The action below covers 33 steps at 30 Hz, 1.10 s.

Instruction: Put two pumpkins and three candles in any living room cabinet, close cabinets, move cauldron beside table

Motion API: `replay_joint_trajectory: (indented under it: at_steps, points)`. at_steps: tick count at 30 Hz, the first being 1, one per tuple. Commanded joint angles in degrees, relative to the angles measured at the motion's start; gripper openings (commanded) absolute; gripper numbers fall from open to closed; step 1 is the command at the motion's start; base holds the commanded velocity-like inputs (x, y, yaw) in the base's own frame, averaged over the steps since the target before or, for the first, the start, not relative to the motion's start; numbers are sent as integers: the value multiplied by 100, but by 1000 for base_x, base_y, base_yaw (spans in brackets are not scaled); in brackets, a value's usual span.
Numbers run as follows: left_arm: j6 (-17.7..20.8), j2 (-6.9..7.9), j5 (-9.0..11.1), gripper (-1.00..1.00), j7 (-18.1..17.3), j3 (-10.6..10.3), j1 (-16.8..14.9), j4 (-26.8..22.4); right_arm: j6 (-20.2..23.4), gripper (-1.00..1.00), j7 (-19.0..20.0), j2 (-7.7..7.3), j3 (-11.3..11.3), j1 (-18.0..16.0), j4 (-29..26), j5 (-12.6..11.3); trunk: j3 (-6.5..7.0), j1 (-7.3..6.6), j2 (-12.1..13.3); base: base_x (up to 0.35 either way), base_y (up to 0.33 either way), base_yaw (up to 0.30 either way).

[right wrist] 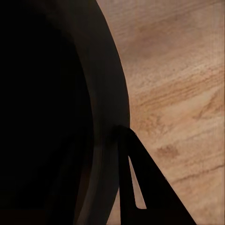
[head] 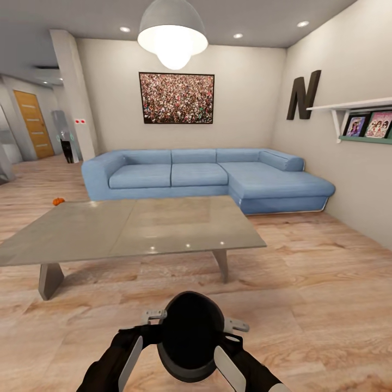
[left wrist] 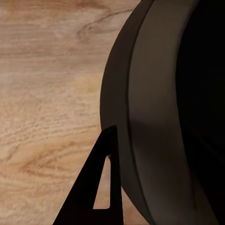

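the cauldron sits between the left pincer and right pincer, each pressed to its side. the table lies straight ahead of both, near. how wide either pincer gapes cannot be told.

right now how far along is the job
Nothing looks finished. In hand: the black cauldron sits between both arms, a left claw finger and a right claw finger at its rim, just short of the grey table. Left: one pumpkin lies on the floor beyond the table; candles and cabinet are still to come.
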Motion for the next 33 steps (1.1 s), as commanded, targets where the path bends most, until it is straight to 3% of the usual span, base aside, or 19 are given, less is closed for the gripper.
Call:
replay_joint_trajectory:
  at_steps: [1, 10, 18, 33]
  points:
    - [31, 3, -19, -100, 23, -1, -1, -7, 28, -100, -36, -4, 13, -9, -90, 104, -6, 1, -3, 207, 0, 0]
    - [31, 3, -19, -100, 23, -1, -1, -7, 21, -100, -40, -4, 13, -9, -90, 104, -6, 1, -3, 197, 0, 8]
    - [31, 3, -19, -100, 23, -1, -3, -7, 20, -100, -40, -4, 13, -9, -90, 104, -6, 1, -3, 171, 0, 185]
    - [31, 3, -19, -100, 23, -1, -3, -7, 20, -100, -32, -4, 13, -9, -90, 104, -6, 1, -3, 158, 0, 4]
